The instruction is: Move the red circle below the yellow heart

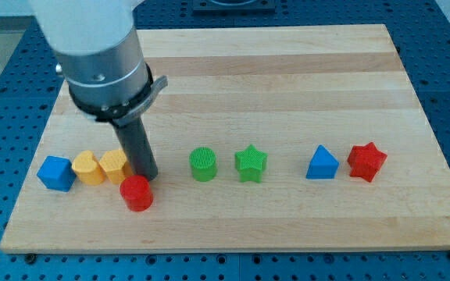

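The red circle (137, 193) lies near the board's bottom left. The yellow heart (89, 167) sits up and to its left, between a blue cube (56, 172) and a second yellow block (114, 165). My tip (147, 176) is at the end of the dark rod, touching the red circle's upper right edge, just right of the second yellow block. The red circle is lower than the heart but offset to its right, below the second yellow block.
A green cylinder (203, 164) and green star (251, 163) sit at the middle of the wooden board (287, 78). A blue triangle block (322, 164) and red star (366, 161) sit at the right. The arm's grey body (100, 55) hangs over the upper left.
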Tool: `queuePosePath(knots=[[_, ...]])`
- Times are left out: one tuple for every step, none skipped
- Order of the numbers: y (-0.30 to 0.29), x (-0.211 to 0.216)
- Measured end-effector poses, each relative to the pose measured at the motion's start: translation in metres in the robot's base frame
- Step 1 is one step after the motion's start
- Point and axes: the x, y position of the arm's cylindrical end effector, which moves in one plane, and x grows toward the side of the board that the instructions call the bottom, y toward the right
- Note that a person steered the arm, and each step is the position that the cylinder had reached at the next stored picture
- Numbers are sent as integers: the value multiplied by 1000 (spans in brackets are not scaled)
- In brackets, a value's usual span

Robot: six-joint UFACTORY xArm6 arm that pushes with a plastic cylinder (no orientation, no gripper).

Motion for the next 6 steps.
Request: queuePosePath(knots=[[31, 9], [54, 36], [-19, 37], [-35, 37], [-35, 37], [-37, 38]])
